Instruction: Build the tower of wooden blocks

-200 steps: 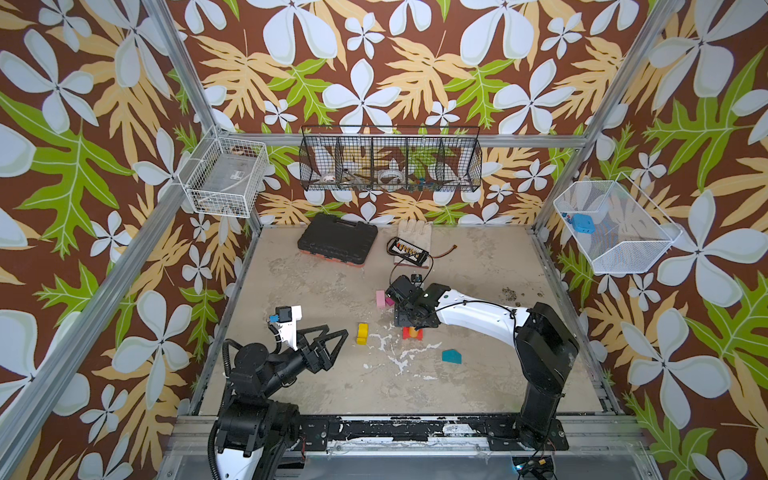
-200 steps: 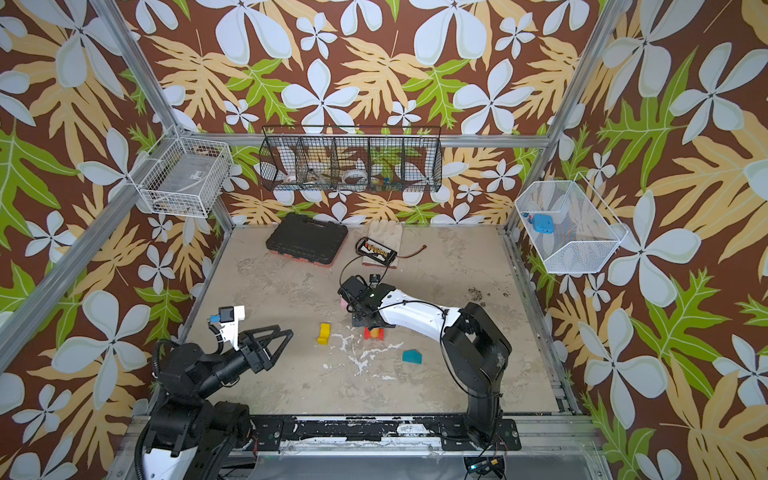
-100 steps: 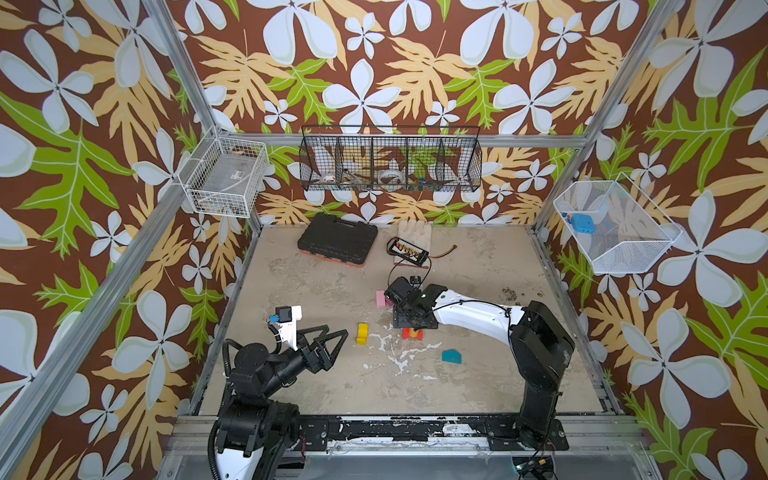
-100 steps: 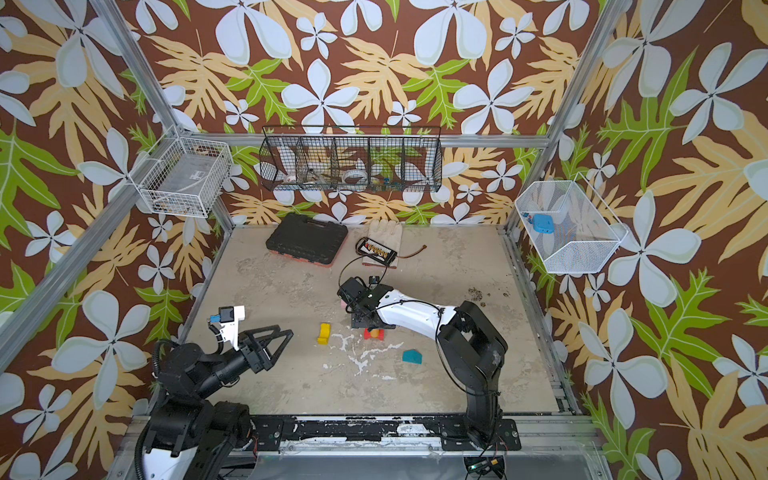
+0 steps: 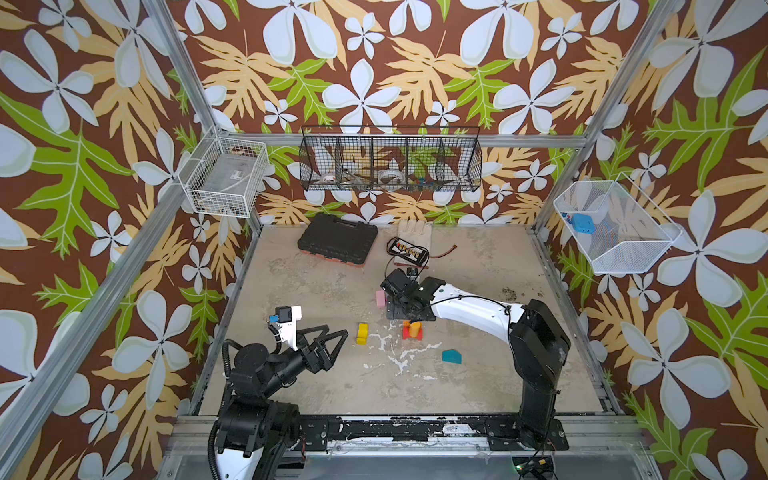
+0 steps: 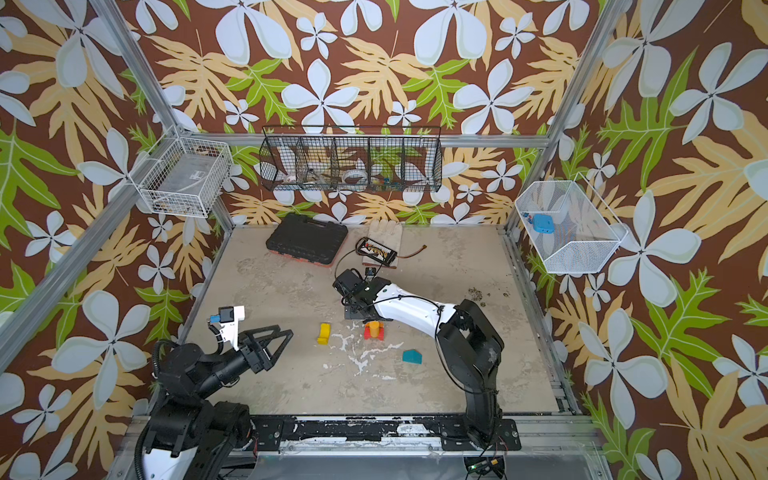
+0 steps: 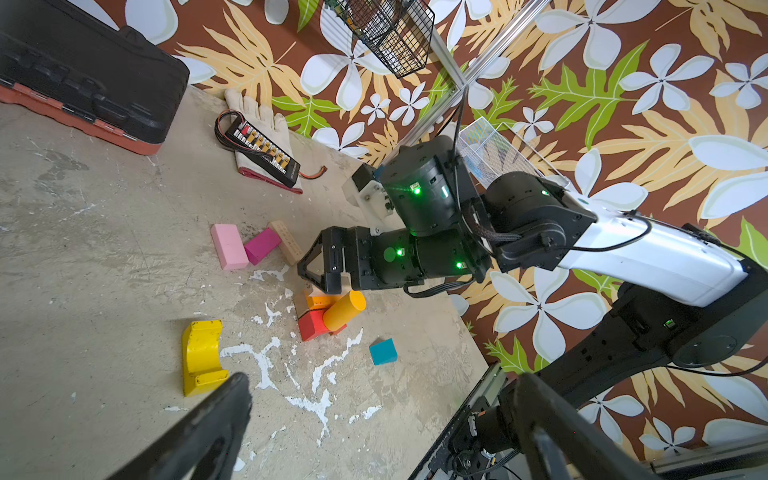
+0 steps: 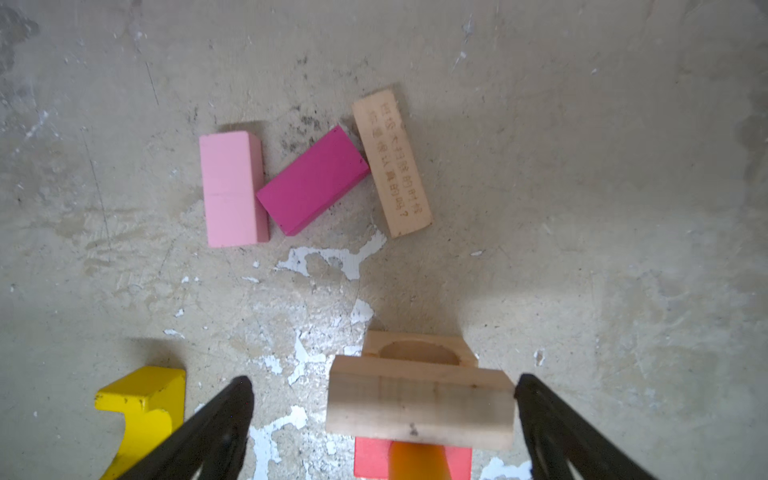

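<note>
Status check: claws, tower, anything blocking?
Left claw open, empty. Right claw open astride plain wood block on the tower. Nothing blocking; teal block loose nearby.

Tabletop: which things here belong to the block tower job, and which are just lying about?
Job: pink bar block, magenta bar block, printed plain wood bar, yellow arch block, teal pentagon block, started stack of red block, orange cylinder and plain wood block.
Lying about: black tool case, pale work glove, black connector board with wires.

Ten wood blocks (image 8: pixel 232 187), two arms (image 5: pixel 469 311), three wire baskets (image 5: pixel 357 162), one black case (image 5: pixel 337 243), one glove (image 5: pixel 413 228)
</note>
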{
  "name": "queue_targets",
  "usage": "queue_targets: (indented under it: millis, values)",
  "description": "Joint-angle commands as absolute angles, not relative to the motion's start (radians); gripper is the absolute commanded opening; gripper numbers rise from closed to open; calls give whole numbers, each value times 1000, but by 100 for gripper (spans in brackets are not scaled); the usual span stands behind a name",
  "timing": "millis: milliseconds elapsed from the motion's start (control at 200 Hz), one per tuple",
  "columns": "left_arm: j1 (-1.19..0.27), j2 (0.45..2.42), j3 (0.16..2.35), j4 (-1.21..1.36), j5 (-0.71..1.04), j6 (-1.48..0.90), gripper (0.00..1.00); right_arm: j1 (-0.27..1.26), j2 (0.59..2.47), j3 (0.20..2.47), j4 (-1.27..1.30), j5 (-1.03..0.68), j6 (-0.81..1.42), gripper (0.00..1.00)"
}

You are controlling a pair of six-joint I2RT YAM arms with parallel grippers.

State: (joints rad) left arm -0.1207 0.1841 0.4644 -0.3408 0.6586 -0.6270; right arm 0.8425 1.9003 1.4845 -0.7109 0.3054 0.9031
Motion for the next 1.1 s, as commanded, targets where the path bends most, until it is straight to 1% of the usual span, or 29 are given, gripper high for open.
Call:
queue_targets:
  millis: [0,50,120,240,400,430,566,611,776,1091]
  values:
    - [-123,180,463,-325,667,-624,100,842,1896,1519,-756,377,884,91]
    - [-123,181,463,-325,667,-625,100,838,1891,1530,-762,393,874,89]
    - [-122,182,463,-326,667,-625,100,825,1887,1541,-759,393,853,83]
    - [-122,180,463,-325,667,-626,100,782,1889,1545,-743,358,815,68]
    - [-123,181,463,-325,666,-626,100,745,1936,1559,-740,338,781,66]
    - [-122,181,463,-325,667,-627,100,738,1946,1558,-741,335,778,63]
    - [-122,182,463,-326,666,-627,100,729,1981,1544,-719,308,768,61]
    - [-121,183,462,-324,667,-626,100,729,1990,1538,-711,292,764,58]
    - [-123,182,462,-324,666,-626,100,728,2006,1531,-712,285,764,58]
    - [-122,182,462,-325,666,-626,100,735,1956,1452,-671,253,779,58]
